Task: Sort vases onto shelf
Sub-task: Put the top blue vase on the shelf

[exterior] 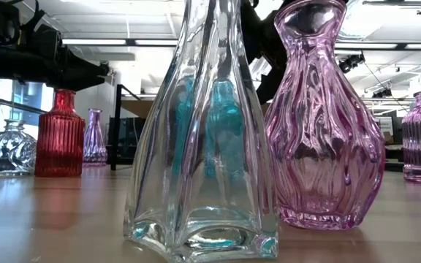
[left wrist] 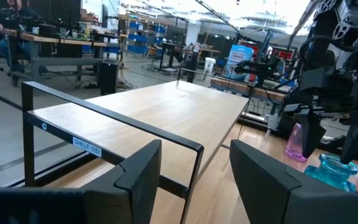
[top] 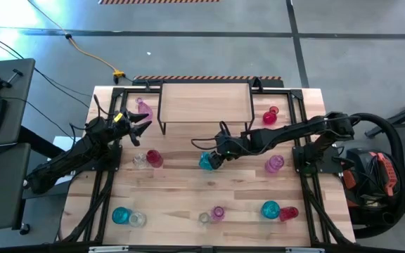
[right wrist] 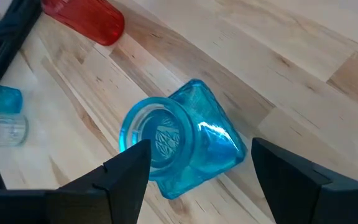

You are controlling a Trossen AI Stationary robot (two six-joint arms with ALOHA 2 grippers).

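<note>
From overhead, the shelf (top: 206,102) sat at the far middle of the bench (top: 188,190) with nothing on its wood top. The vases were all down on the bench: a pink one (top: 145,108) just left of the shelf, a red one (top: 271,115) to its right, a red (top: 153,157) and clear (top: 140,160) pair left of centre, a pink one (top: 274,164) on the right, and a row along the near edge — teal (top: 121,215), clear (top: 138,219), another clear (top: 204,218), pink (top: 218,212), teal (top: 270,209), red (top: 289,213). The right gripper (top: 213,159) hung right over a teal vase (top: 206,162) near the middle. The left gripper (top: 143,123) was up by the shelf's left end, not holding anything.

At bench height, a tall clear vase (exterior: 203,131) and a ribbed pink vase (exterior: 324,120) filled the foreground, touching or nearly so — couldn't tell which.

The left wrist view looked across the shelf top (left wrist: 160,109), fingers (left wrist: 138,177) spread apart with nothing between them.

The right wrist view looked down on the teal vase (right wrist: 185,137), standing upright, mouth up, between wide-spread fingers (right wrist: 126,171), and I couldn't tell whether they touched it.
</note>
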